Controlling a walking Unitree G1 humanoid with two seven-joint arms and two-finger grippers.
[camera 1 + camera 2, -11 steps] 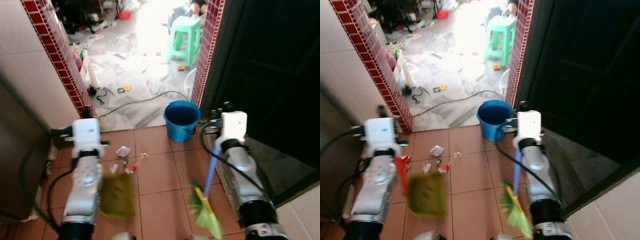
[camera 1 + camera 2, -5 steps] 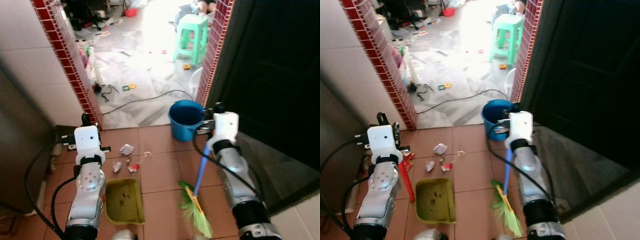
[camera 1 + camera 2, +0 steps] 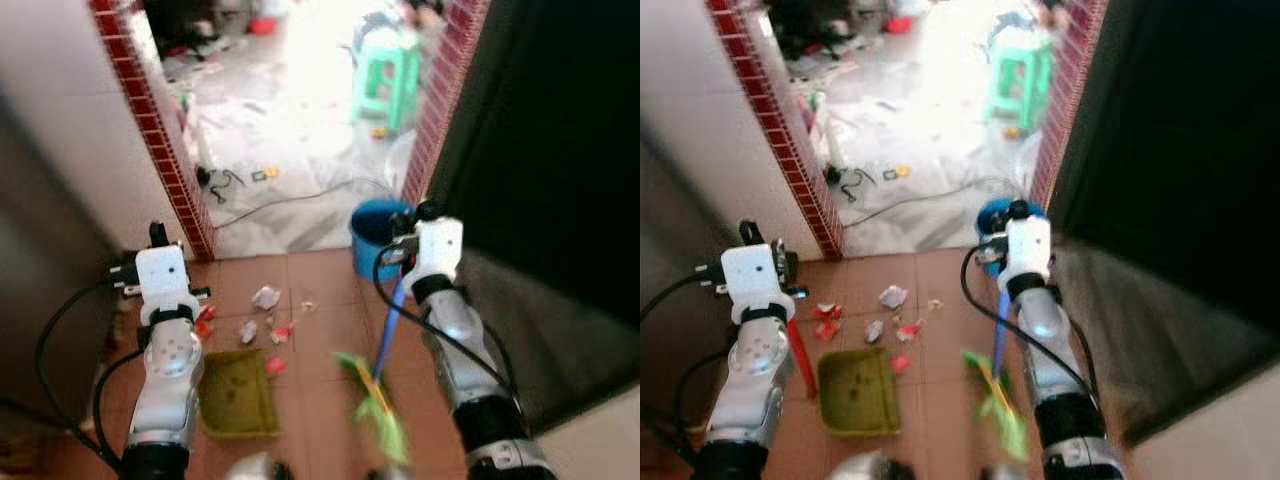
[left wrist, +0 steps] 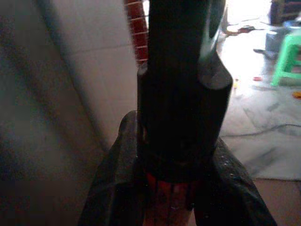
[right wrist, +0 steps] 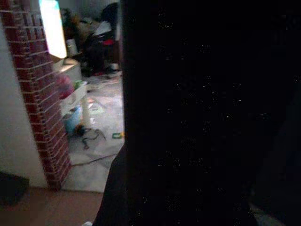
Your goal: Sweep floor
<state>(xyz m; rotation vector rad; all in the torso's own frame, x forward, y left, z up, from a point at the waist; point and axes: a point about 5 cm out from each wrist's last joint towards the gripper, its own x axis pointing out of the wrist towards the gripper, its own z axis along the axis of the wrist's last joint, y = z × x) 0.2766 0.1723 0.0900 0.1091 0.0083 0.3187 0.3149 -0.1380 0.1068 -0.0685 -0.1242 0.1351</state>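
Observation:
A green dustpan (image 3: pixel 238 392) lies flat on the terracotta tiles beside my left arm. Its red handle (image 3: pixel 800 352) rises to my left gripper (image 4: pixel 169 197), which is shut on it. My right gripper (image 3: pixel 404 292) is shut on the blue handle (image 3: pixel 388 330) of a broom. The broom's green bristles (image 3: pixel 375 412) are blurred, low over the tiles just right of the pan. Litter lies beyond the pan: a crumpled white paper (image 3: pixel 265 296), small red and white scraps (image 3: pixel 280 332), and one red scrap (image 3: pixel 272 365) by the pan's right edge.
A blue bucket (image 3: pixel 375 235) stands at the doorway beyond the broom. A red-brick pillar edge (image 3: pixel 165 150) and white wall close the left side, a dark door (image 3: pixel 540 160) the right. A cable (image 3: pixel 290 197), toys and a green stool (image 3: pixel 388 72) lie on the bright floor beyond.
The dustpan came down from a blurred swing to rest flat on the tiles. The broom head has swept left toward the pan, and a red scrap now lies beside it.

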